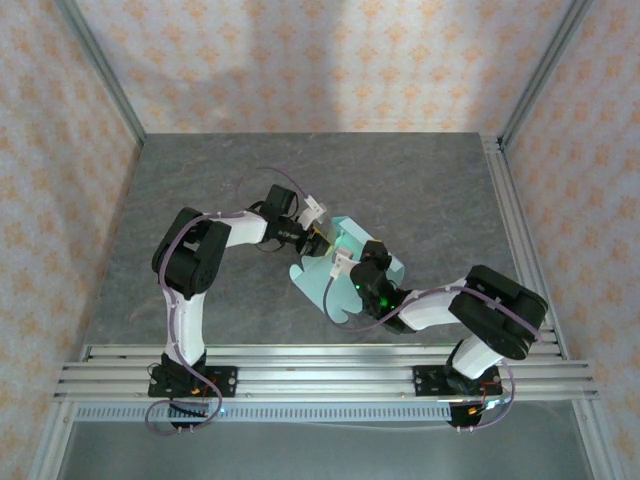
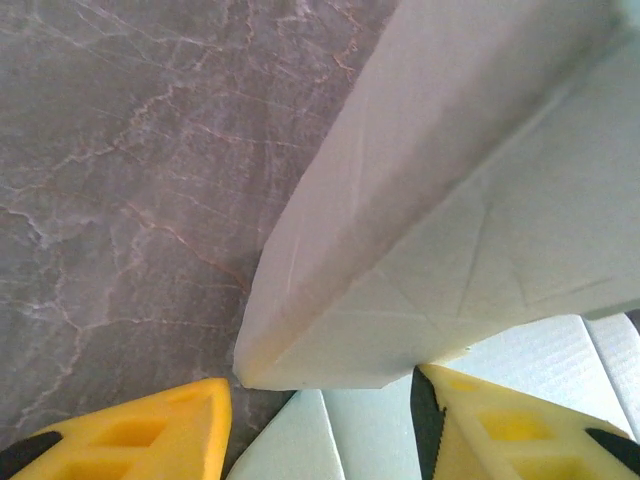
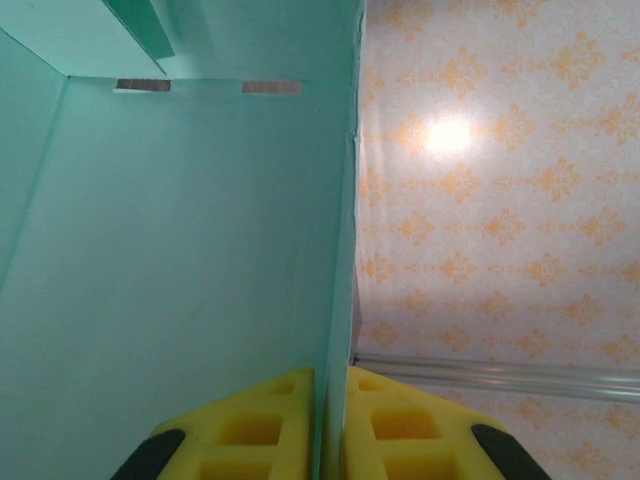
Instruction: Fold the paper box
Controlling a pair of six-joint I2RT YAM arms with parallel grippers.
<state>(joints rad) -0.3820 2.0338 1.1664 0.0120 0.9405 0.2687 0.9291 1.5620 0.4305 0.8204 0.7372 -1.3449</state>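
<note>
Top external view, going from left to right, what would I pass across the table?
From the left: left arm → left gripper → paper box → right arm. The right gripper overlaps the box, so it is left out.

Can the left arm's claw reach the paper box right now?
Probably yes. The left claw has its fingers apart right at a folded corner of the paper box, with nothing in the way. The right claw pinches another panel.
</note>
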